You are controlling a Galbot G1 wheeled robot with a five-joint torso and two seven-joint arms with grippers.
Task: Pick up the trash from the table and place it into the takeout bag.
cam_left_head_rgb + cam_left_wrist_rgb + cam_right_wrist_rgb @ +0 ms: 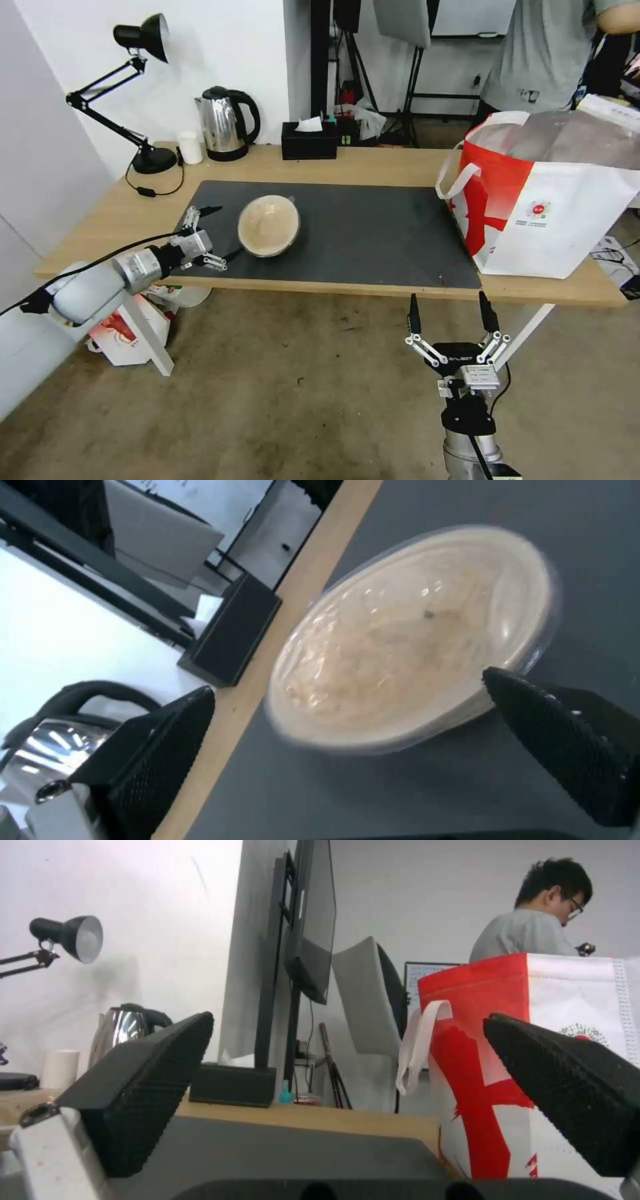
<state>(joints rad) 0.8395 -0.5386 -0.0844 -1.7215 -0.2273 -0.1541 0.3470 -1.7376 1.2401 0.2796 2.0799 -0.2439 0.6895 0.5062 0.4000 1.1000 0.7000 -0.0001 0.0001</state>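
Head view: your left gripper (215,235) stood wide open beside the tan bowl (269,225) on the table's (373,167) mat, positioned to straddle its rim; the right gripper (452,313) waited open below.

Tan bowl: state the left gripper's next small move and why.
Probably ease the left gripper forward until its open fingers straddle the tan bowl rim, then close. The bowl lies on the mat just ahead, ungrasped; the takeout bag stands open on the table's right.
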